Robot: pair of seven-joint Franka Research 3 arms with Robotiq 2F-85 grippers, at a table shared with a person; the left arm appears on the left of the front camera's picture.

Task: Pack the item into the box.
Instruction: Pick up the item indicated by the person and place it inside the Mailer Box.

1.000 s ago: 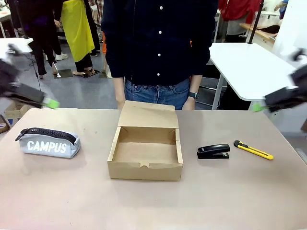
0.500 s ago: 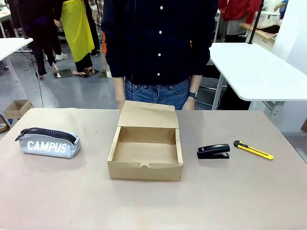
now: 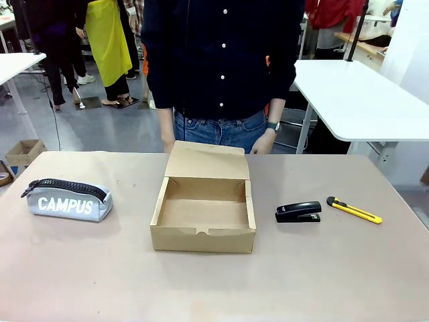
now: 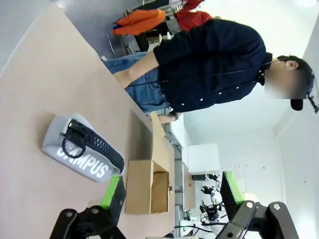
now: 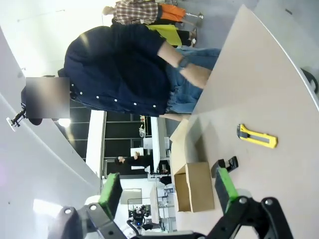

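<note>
The item, a slim yellow utility knife (image 3: 354,210), lies on the table's right side, just right of a black stapler (image 3: 298,212). The box (image 3: 203,215), brown cardboard, stands open in the middle with its flap lid raised towards the person. In the right wrist view the knife (image 5: 257,137) lies far ahead of my right gripper (image 5: 167,191), which is open with nothing between its green pads. The box (image 5: 192,186) sits beyond the stapler (image 5: 225,164) there. My left gripper (image 4: 170,191) is open too, well back from the box (image 4: 147,186).
A grey "CAMPUS" pencil case (image 3: 67,199) lies at the table's left; in the left wrist view the case (image 4: 82,157) is ahead of the left finger. A person in a dark shirt (image 3: 221,60) stands at the far edge behind the box, hands down.
A second ago both grippers showed blurred at the front view's left and right edges; they have since drawn back out of it. Everything on the table stayed put.
</note>
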